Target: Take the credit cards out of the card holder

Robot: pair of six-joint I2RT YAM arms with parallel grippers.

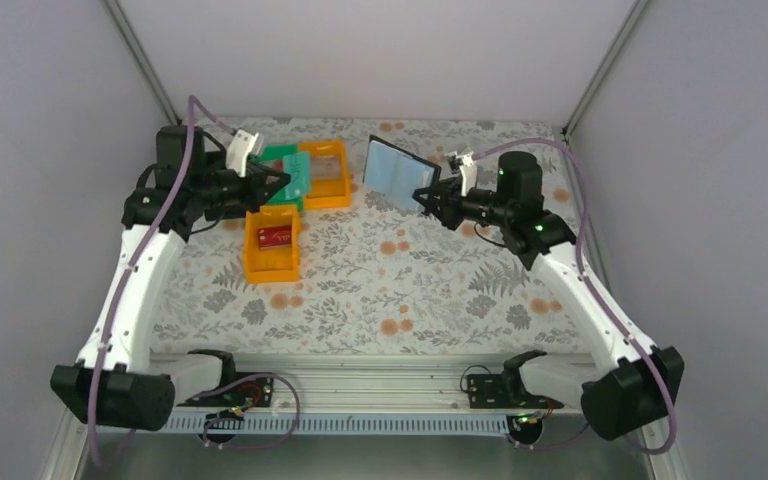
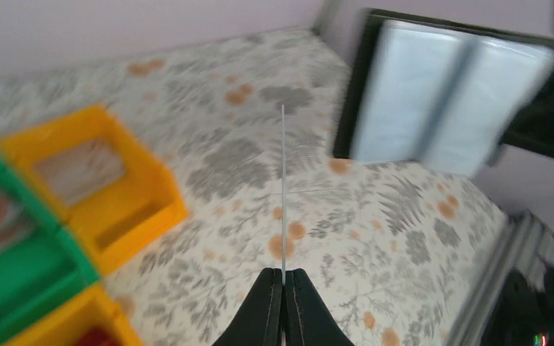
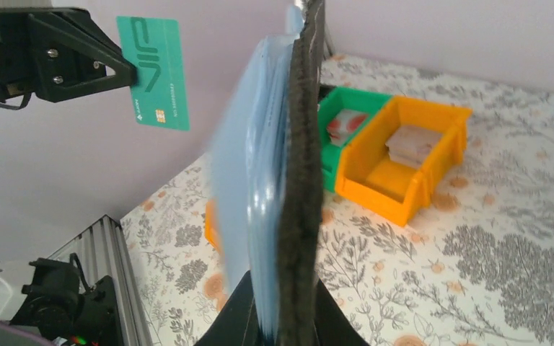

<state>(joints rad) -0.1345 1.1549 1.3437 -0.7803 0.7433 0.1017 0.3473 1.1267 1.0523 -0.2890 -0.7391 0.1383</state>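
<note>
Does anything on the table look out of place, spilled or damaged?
Nothing spilled or damaged. The card holder is not lying flat: the right gripper holds it open and upright, while the left gripper pinches a teal card aloft.

Light even, diffuse and fairly bright in all views; only faint soft shadows on the desk (image 1: pixel 390 290), top view sharp throughout. Left wrist view motion-blurred: card holder (image 2: pixel 447 101) and orange tray (image 2: pixel 101 187) smeared. Right wrist view: holder's near edge soft, teal credit card (image 3: pixel 155 72) lettering legible.
</note>
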